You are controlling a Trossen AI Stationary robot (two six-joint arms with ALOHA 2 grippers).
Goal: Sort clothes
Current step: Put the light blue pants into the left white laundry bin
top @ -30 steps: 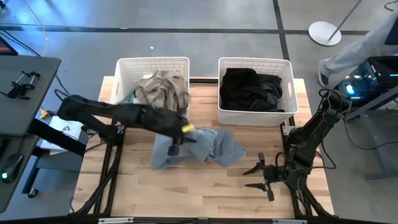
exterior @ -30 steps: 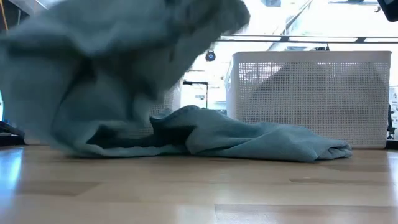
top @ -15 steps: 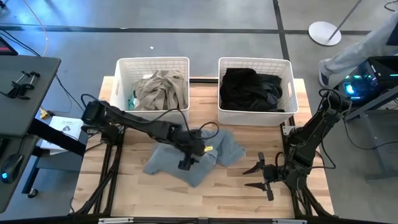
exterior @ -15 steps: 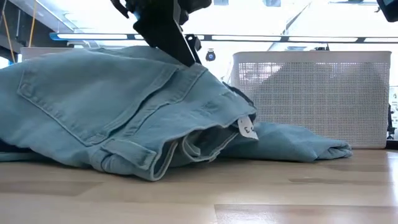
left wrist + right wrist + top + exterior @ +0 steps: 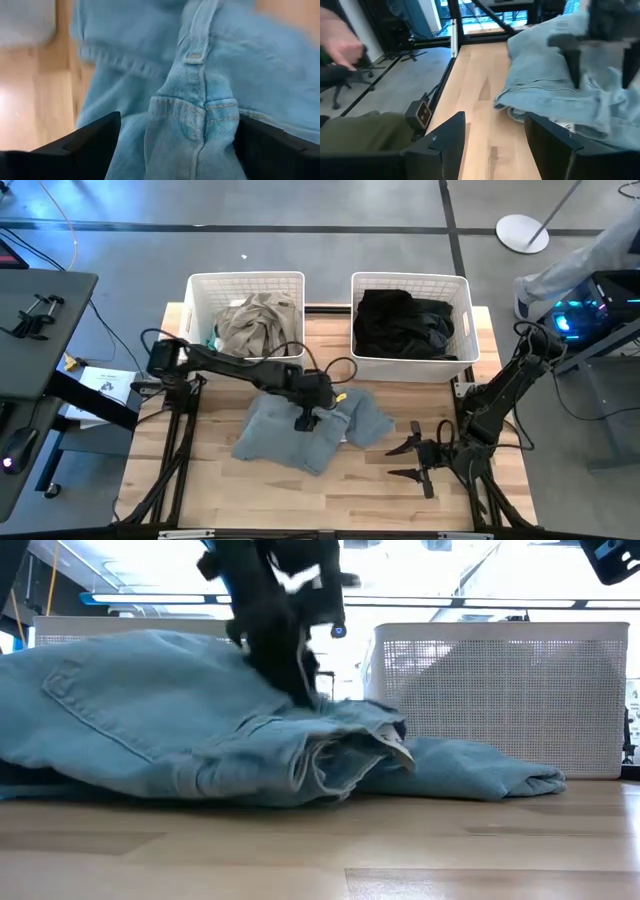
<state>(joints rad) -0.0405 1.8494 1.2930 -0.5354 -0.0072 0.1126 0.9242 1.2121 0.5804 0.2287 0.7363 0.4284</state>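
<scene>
One crumpled light blue denim garment (image 5: 305, 432) lies mid-table, left end effector (image 5: 304, 420) spread open just above it, likely regrasping for sorting; right end effector (image 5: 418, 461) waits open at the table's right.

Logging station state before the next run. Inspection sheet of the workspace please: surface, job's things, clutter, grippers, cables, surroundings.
Surface: wooden table, bare at the front.
Job's things: denim garment crumpled mid-table; beige garment in the left basket; black garments in the right basket.
Clutter: nothing seen on the table beyond the baskets.
Grippers: left gripper open, fingers down at the denim; right gripper open, well above the table's right side, holding nothing.
Cables: cable looping along the left arm.
Surroundings: grey floor, side desk on the left, a person's legs at the upper right.
</scene>
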